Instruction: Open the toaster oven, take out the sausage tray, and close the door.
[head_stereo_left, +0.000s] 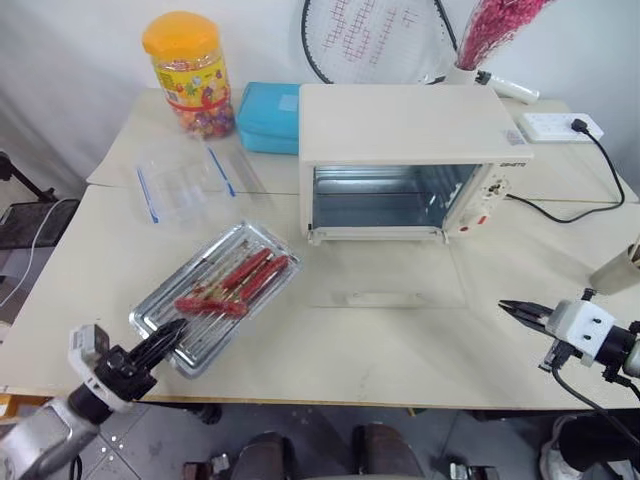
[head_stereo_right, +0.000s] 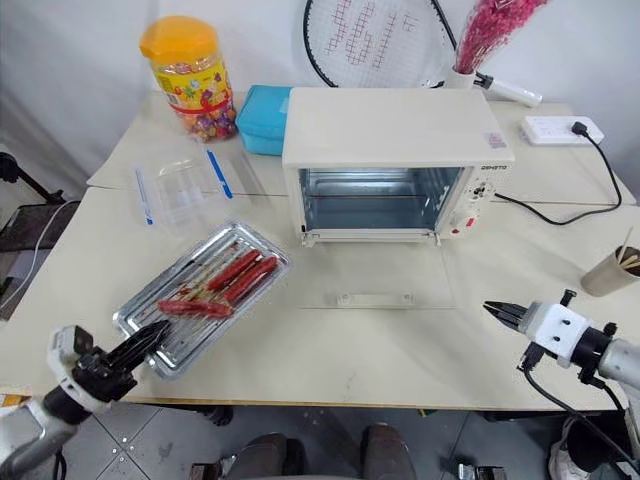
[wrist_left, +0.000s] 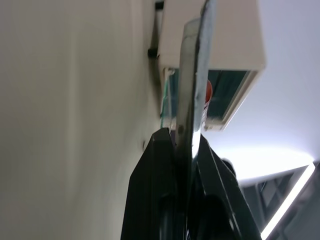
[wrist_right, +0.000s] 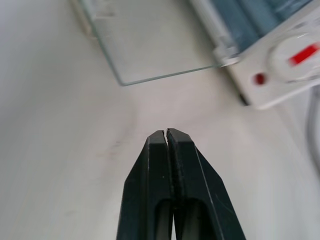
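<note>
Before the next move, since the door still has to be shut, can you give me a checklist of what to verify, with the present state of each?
1. Sausage tray out of the toaster oven and on the table: not ok; it is out, but still held just above the table.
2. Oven cavity holds nothing: ok, as far as the head views show.
3. Door closed: not ok; it lies open, flat on the table.
4. Left end effector off the tray: not ok; it is shut on the tray's near corner.
5. Right end effector free for the door: ok; shut, holding nothing, apart from the door.
6. Nothing lies on the door: ok.
</note>
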